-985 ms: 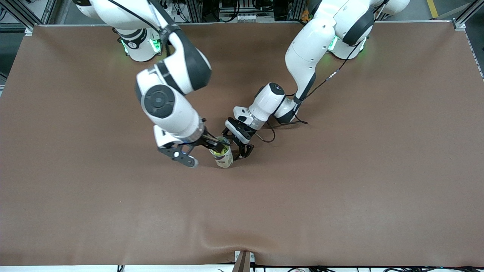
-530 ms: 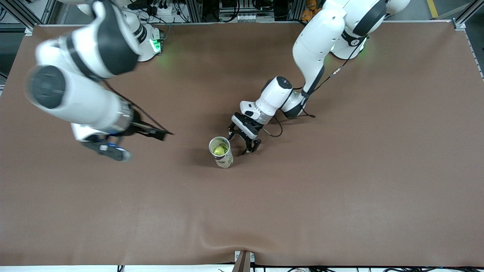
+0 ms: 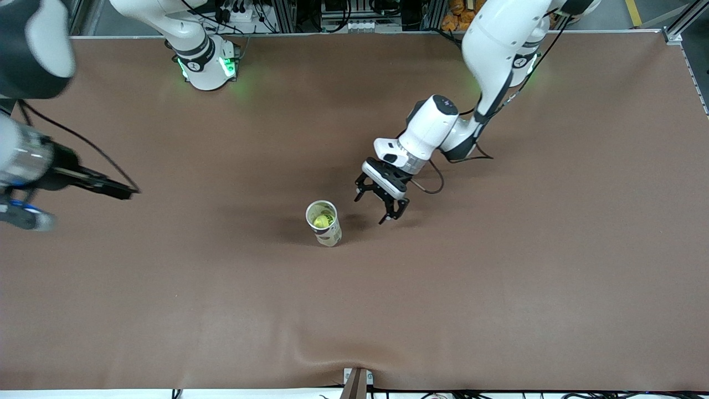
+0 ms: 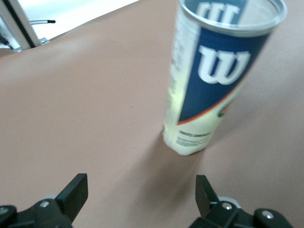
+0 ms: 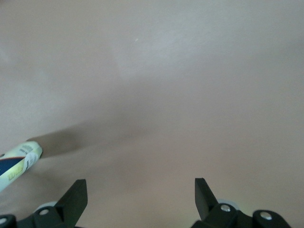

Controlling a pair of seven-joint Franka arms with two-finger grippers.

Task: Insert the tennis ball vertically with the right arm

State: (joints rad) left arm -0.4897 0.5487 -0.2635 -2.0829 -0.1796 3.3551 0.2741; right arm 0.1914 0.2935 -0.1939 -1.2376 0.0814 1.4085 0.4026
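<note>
A clear tennis can (image 3: 327,230) with a blue Wilson label stands upright in the middle of the table. The yellow-green tennis ball (image 3: 321,221) lies inside it. My left gripper (image 3: 382,206) is open and empty, low beside the can toward the left arm's end. The left wrist view shows the can (image 4: 213,80) ahead of the open gripper (image 4: 141,190), apart from it. My right gripper (image 3: 75,205) is open and empty, raised over the right arm's end of the table. The right wrist view shows only the can's base (image 5: 16,164) beyond that gripper (image 5: 141,190).
The brown table mat (image 3: 498,288) has a ripple at its edge nearest the front camera. Both arm bases (image 3: 205,64) stand along the edge farthest from that camera. A cable (image 3: 432,185) hangs by the left wrist.
My right gripper has lifted off the can's mouth and swung away to the right arm's end. My left gripper has backed off the can. The ball stays in the can.
</note>
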